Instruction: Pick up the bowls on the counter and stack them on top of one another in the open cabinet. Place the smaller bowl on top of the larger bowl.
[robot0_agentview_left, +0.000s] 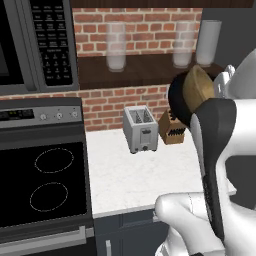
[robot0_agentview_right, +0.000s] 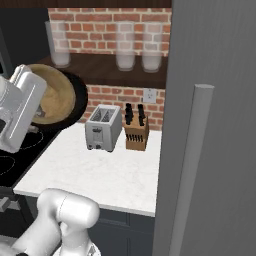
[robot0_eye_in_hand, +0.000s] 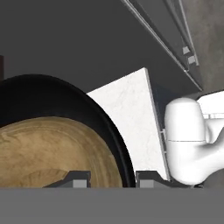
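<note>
The smaller bowl (robot0_eye_in_hand: 52, 148), tan wood, lies nested inside the larger bowl (robot0_eye_in_hand: 52, 96), glossy black. My gripper (robot0_eye_in_hand: 112, 180) is shut on their rims, with both walls between the two fingertips (robot0_eye_in_hand: 78, 179). The pair hangs in the air tipped on edge, above the counter (robot0_agentview_left: 130, 175) and just in front of the open cabinet (robot0_agentview_left: 135, 72). From the left the black bowl (robot0_agentview_left: 176, 102) shows with the tan bowl (robot0_agentview_left: 197, 87) inside it, partly hidden by my arm. From the right the tan bowl (robot0_agentview_right: 52, 97) faces the camera, ringed by the black bowl (robot0_agentview_right: 78, 102).
Three clear glasses (robot0_agentview_left: 116, 47) stand on the cabinet's shelf board (robot0_agentview_right: 105, 70). A silver toaster (robot0_agentview_left: 140, 129) and a wooden knife block (robot0_agentview_left: 172, 130) stand at the counter's back. The black stovetop (robot0_agentview_left: 45, 180) and microwave (robot0_agentview_left: 35, 45) lie left; a tall grey panel (robot0_agentview_right: 215, 125) rises at right.
</note>
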